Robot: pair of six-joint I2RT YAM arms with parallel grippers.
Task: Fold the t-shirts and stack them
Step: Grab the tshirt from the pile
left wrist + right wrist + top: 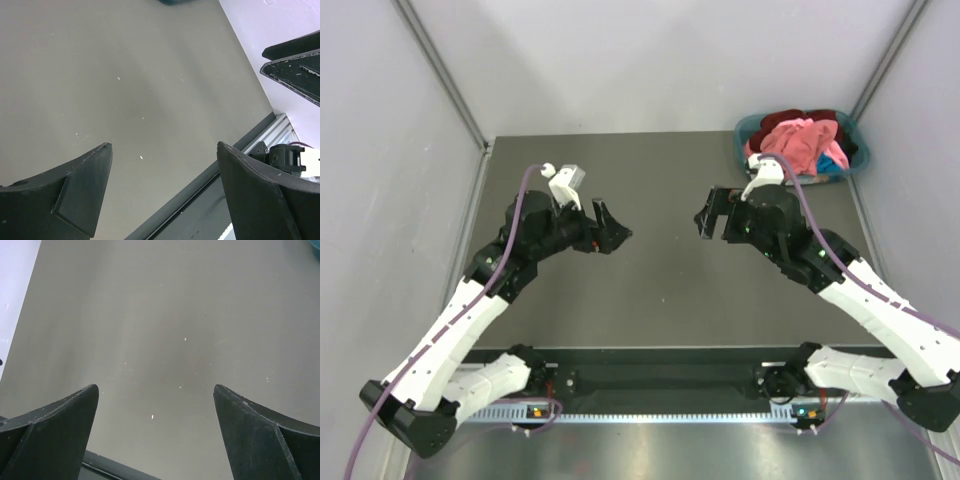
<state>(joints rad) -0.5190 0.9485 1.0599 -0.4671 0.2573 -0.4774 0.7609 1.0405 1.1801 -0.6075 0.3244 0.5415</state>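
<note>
None of the t-shirts (pixel 798 140) is folded yet: all lie heaped in the basket (pixel 748 127) at upper right of the top view. Left gripper (pixel 613 228) and right gripper (pixel 709 212) hover mid-frame, jaws wide, empty

Bright, even light; soft shadows.

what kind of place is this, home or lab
Probably a lab robot test cell, not a home: a left arm and right arm bolted to a grey table, plain white wall panels around it.
</note>
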